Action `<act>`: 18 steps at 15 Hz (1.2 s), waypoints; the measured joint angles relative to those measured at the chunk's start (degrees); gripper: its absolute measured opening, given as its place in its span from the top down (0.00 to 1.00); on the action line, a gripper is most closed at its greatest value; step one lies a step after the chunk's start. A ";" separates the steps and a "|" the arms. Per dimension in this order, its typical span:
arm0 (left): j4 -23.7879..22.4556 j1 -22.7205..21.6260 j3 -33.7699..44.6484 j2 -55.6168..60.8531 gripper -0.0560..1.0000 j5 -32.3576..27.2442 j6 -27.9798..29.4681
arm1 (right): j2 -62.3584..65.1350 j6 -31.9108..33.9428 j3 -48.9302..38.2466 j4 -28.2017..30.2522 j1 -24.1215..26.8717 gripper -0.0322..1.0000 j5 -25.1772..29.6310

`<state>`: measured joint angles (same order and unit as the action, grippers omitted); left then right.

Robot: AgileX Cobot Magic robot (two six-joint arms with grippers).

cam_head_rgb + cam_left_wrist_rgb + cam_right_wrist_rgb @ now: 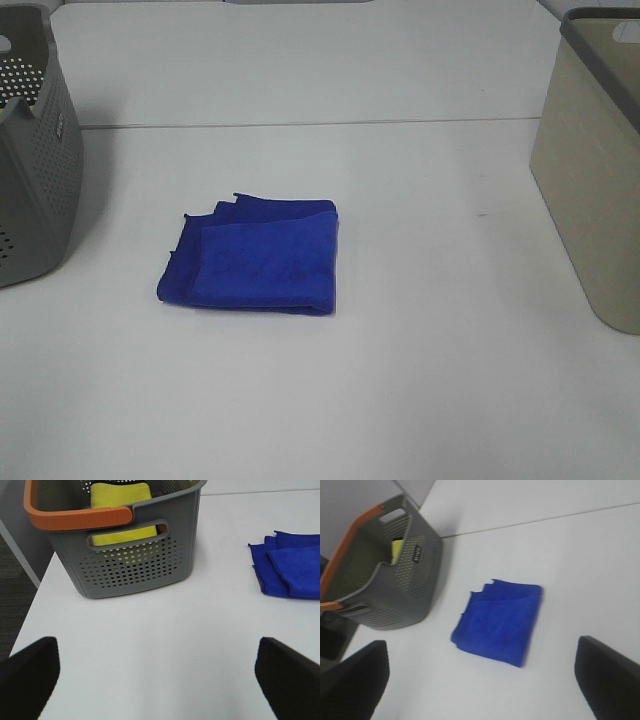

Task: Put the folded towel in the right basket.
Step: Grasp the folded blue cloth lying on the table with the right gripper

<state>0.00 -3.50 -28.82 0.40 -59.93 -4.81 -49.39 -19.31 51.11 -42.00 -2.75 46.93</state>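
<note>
Left gripper (pixel 159 680) is hovering over the white table (pixel 420 400), its two dark fingers spread wide apart and gripping nothing; right gripper (pixel 480 680) is hanging above the same table, its jaws likewise standing wide open and empty; neither gripper is showing in the high camera view. Lying flat on the table, the folded blue towel (pixel 255 262) is resting untouched, its loose layered edges fanning out at its far-left corner; it is sitting apart from both baskets, nearer the left one. Standing at the left edge, the grey perforated basket (pixel 135 565) with an orange handle (pixel 75 516) is holding a yellow cloth (pixel 120 497); standing at the right edge, the beige basket (pixel 590 200) with a dark grey rim is showing only partly, its inside hidden. Running across the table behind the towel, a thin seam (pixel 300 124) is dividing the surface.
</note>
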 joint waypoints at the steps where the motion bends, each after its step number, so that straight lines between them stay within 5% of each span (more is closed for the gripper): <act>1: 0.00 0.00 0.00 0.00 0.01 0.00 0.00 | -5.04 -6.65 0.00 -8.19 0.00 0.03 -0.29; 3: 0.00 0.00 0.00 0.00 0.01 0.00 0.00 | -18.22 -23.89 0.00 -25.73 0.00 0.04 -0.34; 4: 0.00 0.00 0.00 0.00 0.01 0.00 0.00 | -21.94 -27.56 0.11 -28.71 -0.23 0.04 -0.46; 10: 0.00 0.00 0.00 0.00 0.01 0.00 0.00 | -45.32 -30.71 11.63 -23.09 -11.46 0.04 -2.41; 18: 0.00 0.00 0.00 0.00 0.01 0.00 0.00 | -69.73 -27.85 16.90 -21.94 -12.09 0.04 -5.56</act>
<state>0.00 -3.50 -28.82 0.40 -59.93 -4.81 -119.12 -47.15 68.01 -63.94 -14.84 41.37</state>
